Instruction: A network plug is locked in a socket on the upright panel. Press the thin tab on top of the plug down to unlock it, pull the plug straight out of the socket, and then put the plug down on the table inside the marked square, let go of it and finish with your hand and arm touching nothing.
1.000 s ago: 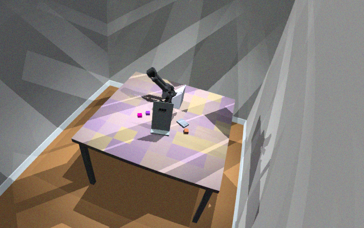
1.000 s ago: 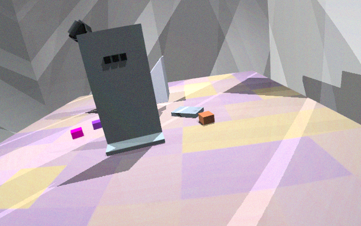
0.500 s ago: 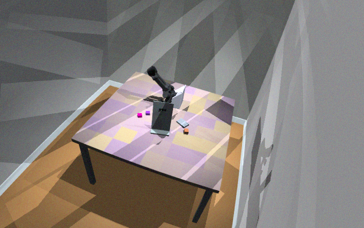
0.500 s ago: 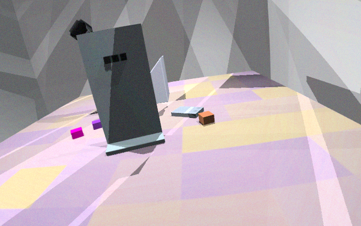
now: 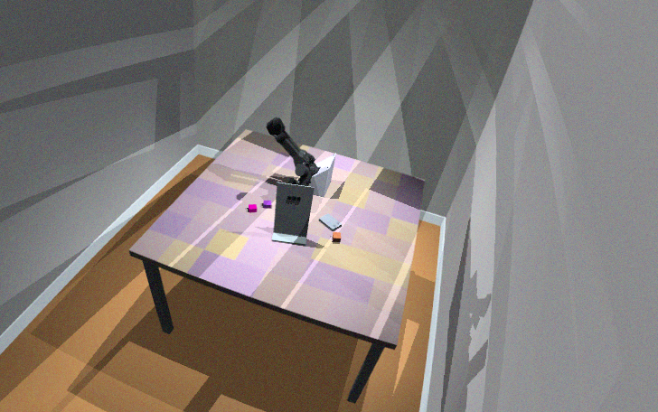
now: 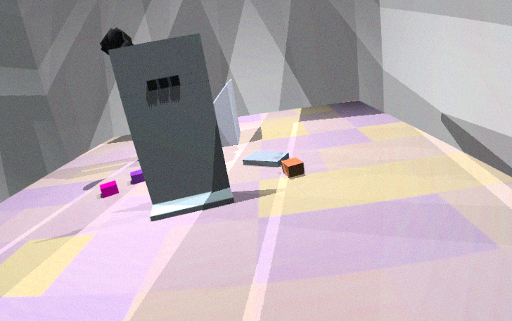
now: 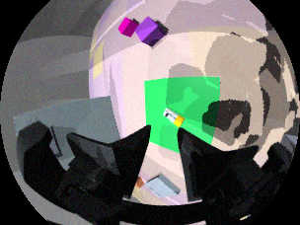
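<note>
The plug, small and white with a yellow end [image 7: 174, 117], lies inside the green square [image 7: 157, 94] on the table in the wrist view. Green shows all around its visible outline. My gripper [image 7: 165, 130] is open, with a gap between its dark fingertips and nothing held. It hangs above the table, and the plug shows beyond the fingertips, apart from them. The grey upright panel [image 5: 292, 218] [image 6: 171, 131] [image 7: 91, 118] stands at the left in the wrist view. The top and exterior views show its back with black socket housings [image 5: 292, 199] [image 6: 163, 82]; the square and plug are hidden there.
A magenta block [image 5: 251, 208] [image 6: 109, 189] [image 7: 128, 27] and a purple block [image 5: 267, 204] [image 6: 136, 176] [image 7: 149, 31] lie beside the panel. A pale slab [image 5: 330, 221] [image 6: 264, 158] [image 7: 162, 186] and an orange block [image 5: 336, 237] [image 6: 292, 168] lie opposite. A white board [image 5: 324, 178] [image 6: 227, 117] stands near the arm.
</note>
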`<state>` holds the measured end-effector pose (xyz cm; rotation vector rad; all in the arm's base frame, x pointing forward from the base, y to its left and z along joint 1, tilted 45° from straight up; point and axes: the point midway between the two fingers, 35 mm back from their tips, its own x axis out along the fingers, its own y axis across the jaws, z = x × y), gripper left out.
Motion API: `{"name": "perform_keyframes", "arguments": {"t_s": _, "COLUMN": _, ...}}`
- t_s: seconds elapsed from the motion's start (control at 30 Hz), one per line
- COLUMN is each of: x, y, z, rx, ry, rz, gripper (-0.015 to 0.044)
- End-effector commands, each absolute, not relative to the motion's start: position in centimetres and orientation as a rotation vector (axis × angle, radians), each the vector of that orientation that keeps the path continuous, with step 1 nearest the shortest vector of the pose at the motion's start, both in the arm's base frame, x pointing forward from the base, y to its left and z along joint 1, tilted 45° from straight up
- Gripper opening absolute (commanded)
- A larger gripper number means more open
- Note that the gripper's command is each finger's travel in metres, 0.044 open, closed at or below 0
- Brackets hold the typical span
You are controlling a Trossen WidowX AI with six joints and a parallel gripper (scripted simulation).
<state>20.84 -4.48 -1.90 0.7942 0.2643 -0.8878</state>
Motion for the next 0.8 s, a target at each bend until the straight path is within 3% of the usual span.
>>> {"name": "perform_keyframes", "arguments": {"t_s": 0.0, "x": 20.7, "y": -4.4, "z": -1.7, "rx": 0.796, "ry": 0.257, "rz": -0.887, "gripper": 0.0156}}
{"name": "perform_keyframes", "arguments": {"t_s": 0.77, "x": 20.9, "y": -3.2, "z": -1.6, "rx": 0.807, "ry": 0.274, "rz": -0.893, "gripper": 0.0156}}
